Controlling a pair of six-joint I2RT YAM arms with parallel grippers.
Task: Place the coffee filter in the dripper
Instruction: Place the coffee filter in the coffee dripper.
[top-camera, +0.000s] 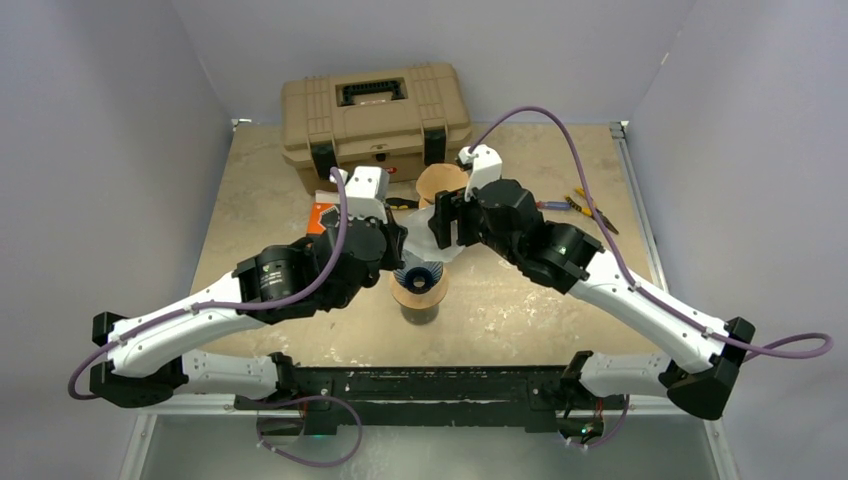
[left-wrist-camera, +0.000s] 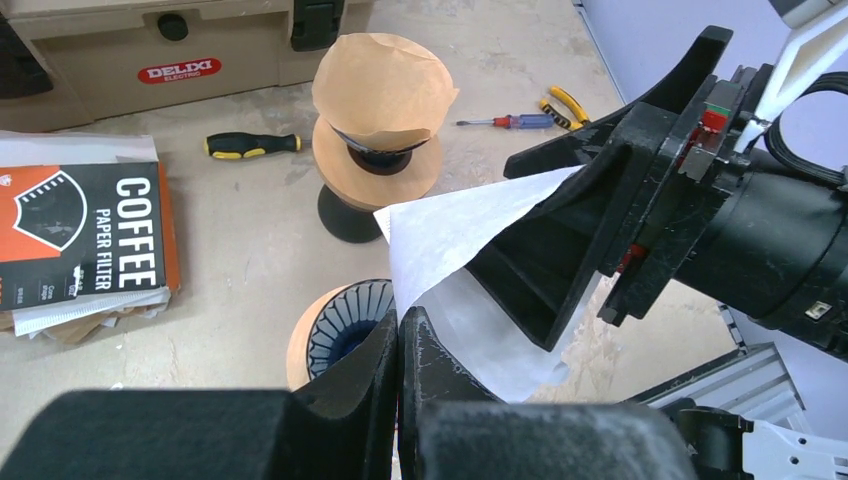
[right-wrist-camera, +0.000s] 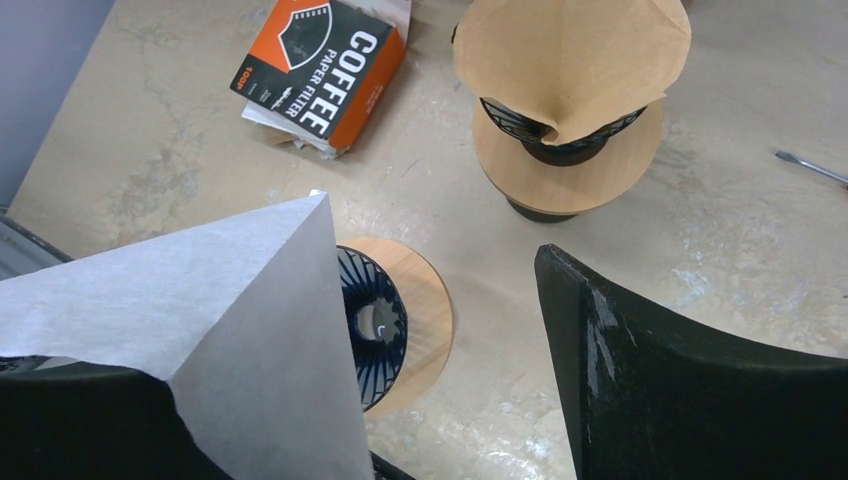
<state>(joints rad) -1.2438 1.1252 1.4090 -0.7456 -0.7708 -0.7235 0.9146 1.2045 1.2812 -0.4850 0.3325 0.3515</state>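
The coffee filter (left-wrist-camera: 450, 230) is a white paper cone held up above the table. My left gripper (left-wrist-camera: 400, 315) is shut on its lower edge. My right gripper (right-wrist-camera: 440, 290) is open; its left finger is covered by the coffee filter (right-wrist-camera: 230, 330), while the other finger (right-wrist-camera: 640, 360) stands apart from the paper. Just below sits the dripper (left-wrist-camera: 345, 325), dark blue and ribbed with a wooden collar, and nothing is in it (right-wrist-camera: 375, 320). In the top view the filter (top-camera: 440, 235) hangs between both grippers, above the dripper (top-camera: 418, 283).
A second dripper holding a brown filter (left-wrist-camera: 380, 100) stands behind. A "Coffee Paper Filter" box (left-wrist-camera: 80, 235) lies to the left. A black-and-yellow screwdriver (left-wrist-camera: 250, 145), a blue screwdriver (left-wrist-camera: 510, 121) and pliers (left-wrist-camera: 565, 103) lie further back. A tan toolbox (top-camera: 375, 115) stands at the far edge.
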